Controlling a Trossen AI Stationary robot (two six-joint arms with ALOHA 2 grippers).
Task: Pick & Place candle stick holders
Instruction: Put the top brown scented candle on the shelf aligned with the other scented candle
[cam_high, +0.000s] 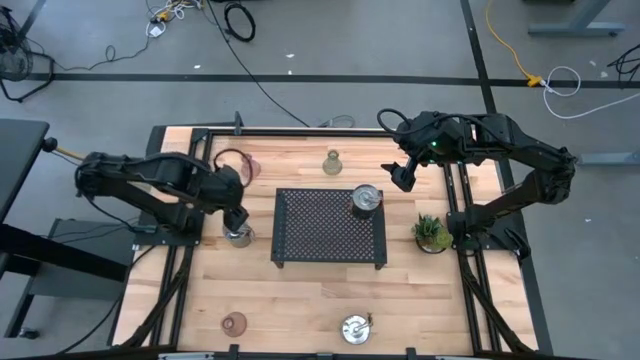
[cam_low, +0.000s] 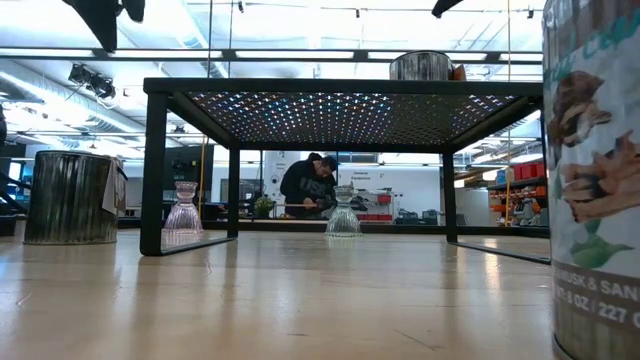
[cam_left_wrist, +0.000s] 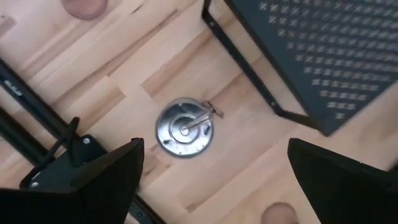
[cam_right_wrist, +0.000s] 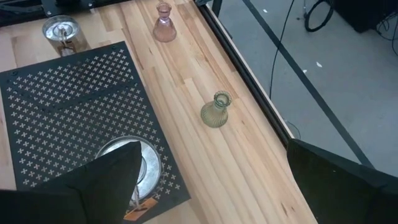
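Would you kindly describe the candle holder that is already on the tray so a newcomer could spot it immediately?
Find the black perforated tray in the middle of the wooden table. On the tray's far right corner, toward the right arm, stands a shiny silver round holder. It is the only holder on the tray; the other silver ones and the tinted glass ones all stand on bare wood.

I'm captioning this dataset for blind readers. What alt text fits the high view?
Overhead view of a wooden table with a black perforated tray at its centre, one silver candle holder on it. The left tool hovers open over a second silver holder, and the right tool waits open near the tray. A third silver holder, pink and green glass holders and a potted plant stand around.
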